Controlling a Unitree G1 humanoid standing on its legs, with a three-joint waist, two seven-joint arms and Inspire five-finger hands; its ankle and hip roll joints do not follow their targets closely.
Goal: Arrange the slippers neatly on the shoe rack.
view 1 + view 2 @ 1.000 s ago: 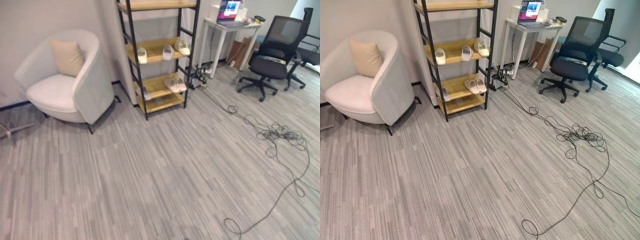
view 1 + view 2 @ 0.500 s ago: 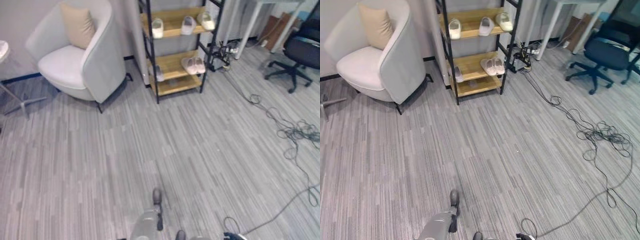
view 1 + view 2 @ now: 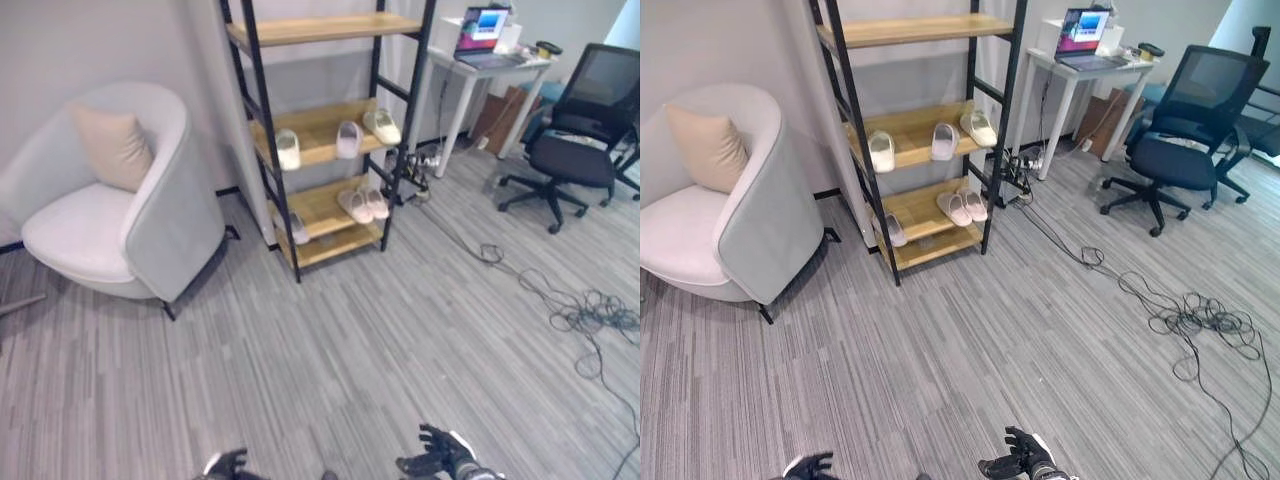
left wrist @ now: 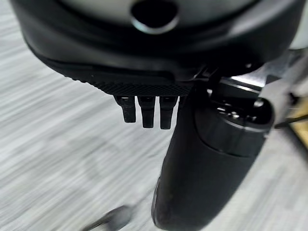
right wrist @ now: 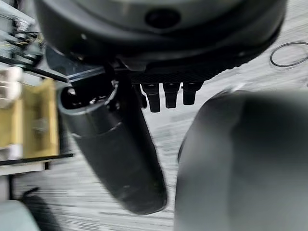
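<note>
The shoe rack point(image 3: 315, 123) has a black frame and wooden shelves and stands against the far wall. Three white slippers lie apart on its middle shelf: one at the left point(image 3: 287, 149), one in the middle point(image 3: 347, 139), one at the right point(image 3: 382, 125). On the shelf below, a pair point(image 3: 362, 204) lies side by side and a single slipper point(image 3: 297, 229) sits by the left post. My left hand point(image 3: 225, 464) and right hand point(image 3: 435, 462) hang low over the floor, far from the rack. Both are open, fingers point(image 4: 147, 113) straight, holding nothing.
A white armchair point(image 3: 150, 220) with a beige cushion stands left of the rack. To the right are a white desk point(image 3: 470, 70) with a laptop, a black office chair point(image 3: 575, 130), and loose cables point(image 3: 590, 320) across the grey floor.
The camera has tilted, so the whole picture shifted. The grey leg seen at the bottom edge is almost gone and both hands now show there. The slippers have not moved on the rack.
</note>
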